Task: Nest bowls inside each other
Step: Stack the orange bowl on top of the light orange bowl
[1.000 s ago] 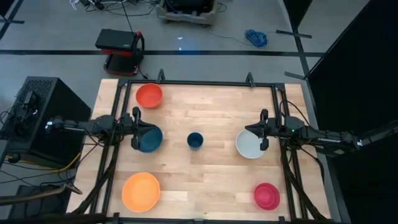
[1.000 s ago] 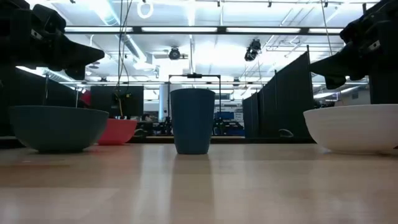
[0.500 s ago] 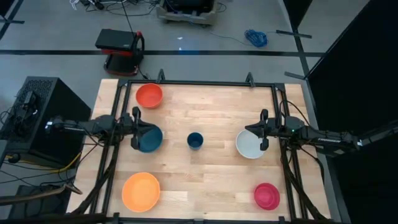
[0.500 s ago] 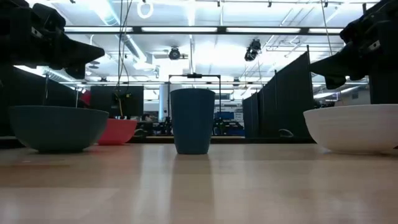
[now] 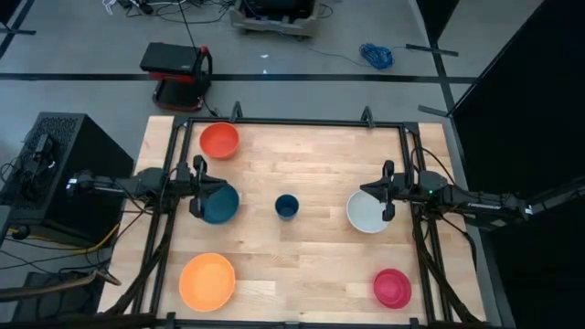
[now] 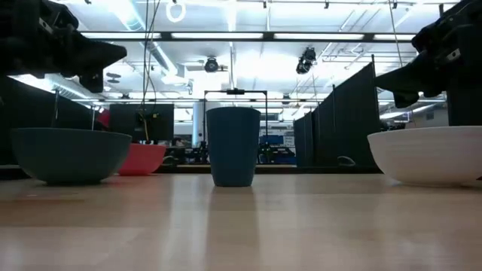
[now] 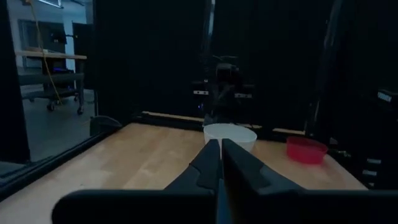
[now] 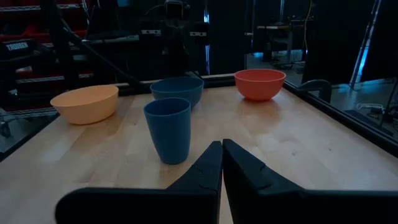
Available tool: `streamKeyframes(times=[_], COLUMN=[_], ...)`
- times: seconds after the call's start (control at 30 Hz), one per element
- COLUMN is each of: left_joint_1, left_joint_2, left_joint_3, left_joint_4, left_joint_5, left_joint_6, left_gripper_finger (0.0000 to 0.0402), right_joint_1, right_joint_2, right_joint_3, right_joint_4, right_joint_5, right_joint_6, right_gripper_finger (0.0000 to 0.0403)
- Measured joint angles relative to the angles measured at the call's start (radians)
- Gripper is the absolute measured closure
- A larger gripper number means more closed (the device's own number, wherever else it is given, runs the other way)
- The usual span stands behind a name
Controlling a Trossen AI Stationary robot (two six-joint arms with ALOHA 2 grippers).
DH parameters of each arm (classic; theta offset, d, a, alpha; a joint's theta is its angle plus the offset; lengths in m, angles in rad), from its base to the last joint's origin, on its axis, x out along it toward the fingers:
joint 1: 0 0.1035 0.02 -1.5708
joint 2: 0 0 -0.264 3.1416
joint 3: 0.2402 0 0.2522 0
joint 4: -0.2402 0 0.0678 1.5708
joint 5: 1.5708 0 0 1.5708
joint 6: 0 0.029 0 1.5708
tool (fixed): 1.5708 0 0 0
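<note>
Six round plastic bowls, all apart on a light wooden table point(image 5: 311, 160), none inside another. Red-orange plastic bowl point(image 5: 219, 140) at the far left corner. Big orange plastic bowl point(image 5: 207, 281) at the near left corner. Magenta-pink plastic bowl point(image 5: 392, 288) at the near right corner. Small dark blue plastic cup-like bowl point(image 5: 287, 206) standing upright in the middle. Teal plastic bowl point(image 5: 219, 204) at the left side, with the left gripper point(image 5: 197, 194) up over its outer rim, fingers pressed together, holding nothing. White plastic bowl point(image 5: 369, 212) at the right side, with the right gripper point(image 5: 388, 198) over its outer rim, fingers pressed together too, nothing held.
</note>
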Motion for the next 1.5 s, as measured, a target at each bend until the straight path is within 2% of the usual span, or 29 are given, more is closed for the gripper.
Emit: streamKeyframes(times=[0.13, 0.27, 0.43, 0.6, 1.13, 1.33, 1.5], left_joint_1=[0.000, 0.000, 0.001, 0.004, 0.239, 0.363, 0.441], left_joint_2=[0.000, 0.005, 0.085, 0.276, 1.033, 1.153, 1.166], left_joint_3=[0.002, 0.065, 0.190, 0.361, 0.927, 0.968, 0.968], left_joint_4=[0.046, 0.021, -0.134, -0.308, -1.064, -1.124, -1.122], left_joint_5=[-0.016, -0.064, -0.271, -0.501, -0.396, -0.355, -0.301], left_joint_6=[-0.021, 0.050, 0.057, 0.029, -0.186, -0.133, -0.106], left_gripper_finger=[0.0401, 0.0401, 0.0401, 0.0400, 0.0282, 0.0164, 0.0107], right_joint_1=[0.000, 0.000, 0.000, 0.000, 0.000, 0.000, 0.000], right_joint_2=[0.000, 0.000, 0.000, 0.000, 0.002, 0.002, 0.015], right_joint_3=[0.000, 0.000, 0.000, 0.000, 0.029, 0.031, 0.120], right_joint_4=[0.005, 0.011, 0.016, 0.038, 0.070, 0.094, 0.040], right_joint_5=[0.000, 0.000, 0.000, 0.002, 0.081, 0.073, 0.073], right_joint_6=[0.000, 0.000, 0.000, -0.009, -0.108, -0.078, -0.029], right_gripper_finger=[0.0403, 0.0403, 0.0403, 0.0403, 0.0403, 0.0403, 0.0403])
